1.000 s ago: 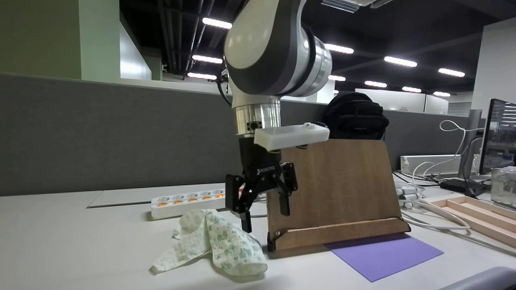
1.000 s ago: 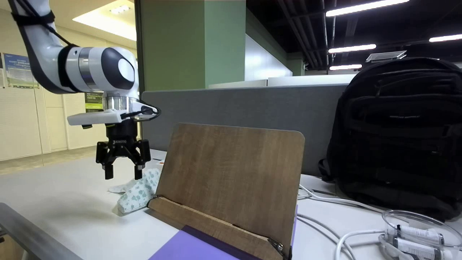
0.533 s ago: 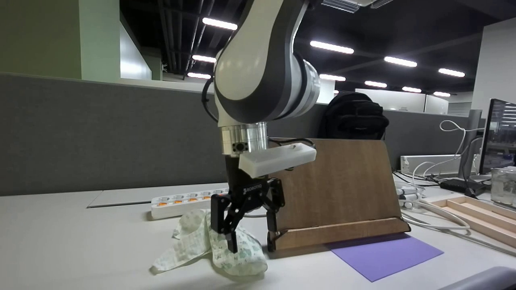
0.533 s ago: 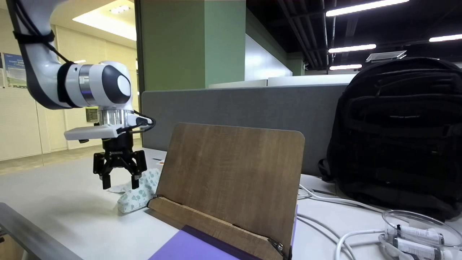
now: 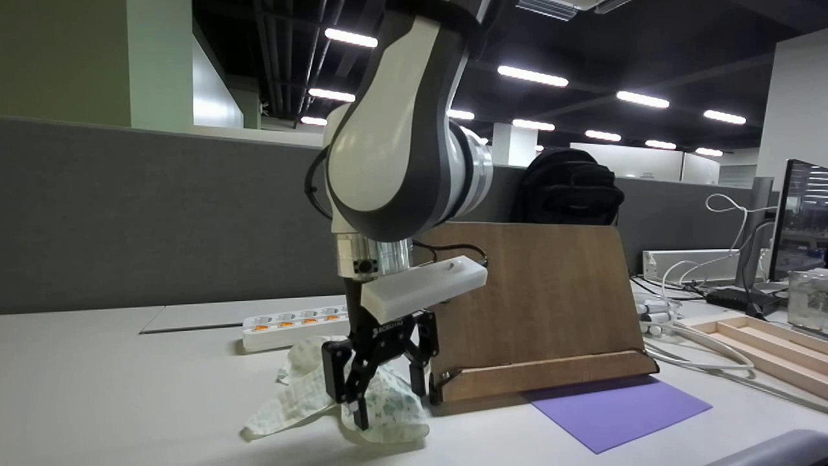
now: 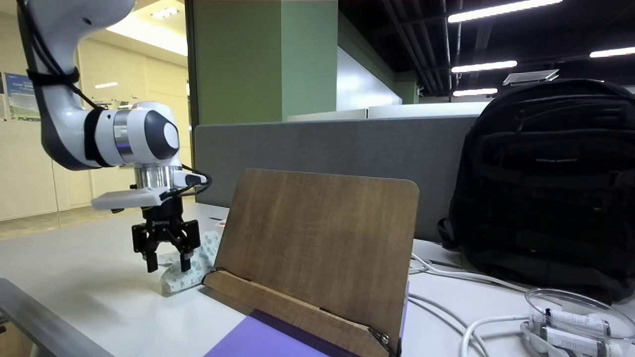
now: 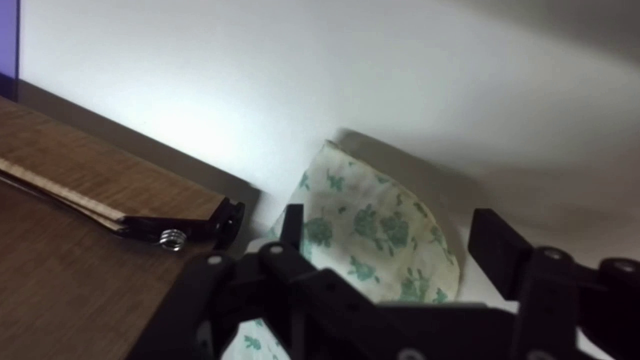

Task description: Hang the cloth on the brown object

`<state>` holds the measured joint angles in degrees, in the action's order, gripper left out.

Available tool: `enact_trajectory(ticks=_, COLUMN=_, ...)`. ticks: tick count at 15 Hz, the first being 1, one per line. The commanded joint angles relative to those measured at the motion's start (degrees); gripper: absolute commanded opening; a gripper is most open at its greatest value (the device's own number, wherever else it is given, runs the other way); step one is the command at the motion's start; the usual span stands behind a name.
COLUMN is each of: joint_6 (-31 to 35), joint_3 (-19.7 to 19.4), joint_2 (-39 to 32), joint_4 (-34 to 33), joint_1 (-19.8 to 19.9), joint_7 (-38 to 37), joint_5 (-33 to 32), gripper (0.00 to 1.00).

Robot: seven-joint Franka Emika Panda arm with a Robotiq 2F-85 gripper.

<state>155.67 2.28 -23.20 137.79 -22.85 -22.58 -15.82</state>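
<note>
The cloth, white with green leaf prints, lies crumpled on the white table in both exterior views (image 5: 304,396) (image 6: 202,260) and in the wrist view (image 7: 360,187). The brown object is a wooden board stand, leaning back with a ledge at its foot (image 5: 530,298) (image 6: 317,243); its corner and metal clip show in the wrist view (image 7: 75,280). My gripper (image 5: 389,400) (image 6: 168,263) points down, open and empty, low over the cloth's near part. In the wrist view, the cloth lies between the spread fingers (image 7: 390,225). Whether the fingertips touch it, I cannot tell.
A white power strip (image 5: 284,331) lies behind the cloth. A purple sheet (image 5: 614,411) lies under the stand's front. A black backpack (image 6: 550,188) stands behind the stand. White cables, a clear dish with vials (image 6: 580,325) and a wooden tray (image 5: 763,349) are beyond the stand.
My gripper has moved down to the cloth and, in an exterior view, somewhat to the left. It has stayed open. The cloth and the stand have not moved.
</note>
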Motion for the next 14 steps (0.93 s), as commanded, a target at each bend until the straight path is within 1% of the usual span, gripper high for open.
enact_trajectory(ticks=1, joint_6=0.56, joint_3=-2.77, joint_2=-1.79, joint_4=-1.95, joint_1=-2.35, joint_7=-3.35, joint_5=-1.27, gripper=0.56)
enact_trajectory(ticks=5, joint_6=0.36, joint_3=-3.23, joint_2=-1.76, joint_4=-2.37, joint_1=-2.56, joint_7=-2.58, joint_5=-0.05, gripper=0.27)
enact_trajectory(ticks=7, joint_6=-0.19, joint_3=-2.74, joint_2=-1.01, joint_4=-2.32, joint_1=-2.05, joint_7=-1.88, joint_5=0.77, gripper=0.15)
enact_trajectory(ticks=8, joint_6=-0.50, joint_3=-2.67, joint_2=-0.52, joint_4=-2.31, joint_1=-1.98, joint_7=-1.80, joint_5=0.98, gripper=0.07)
enact_trajectory(ticks=9, joint_6=-0.81, joint_3=-2.54, joint_2=0.14, joint_4=-2.27, joint_1=-1.81, joint_7=-1.54, joint_5=1.19, gripper=0.02)
enact_trajectory(ticks=10, joint_6=-1.02, joint_3=-2.53, joint_2=0.69, joint_4=-2.27, joint_1=-1.75, joint_7=-1.46, joint_5=1.31, gripper=0.00)
enact_trajectory(ticks=14, joint_6=-3.87, joint_3=-2.03, joint_2=4.79, joint_4=-2.72, joint_1=-0.62, joint_7=-0.95, joint_5=2.41, gripper=0.01)
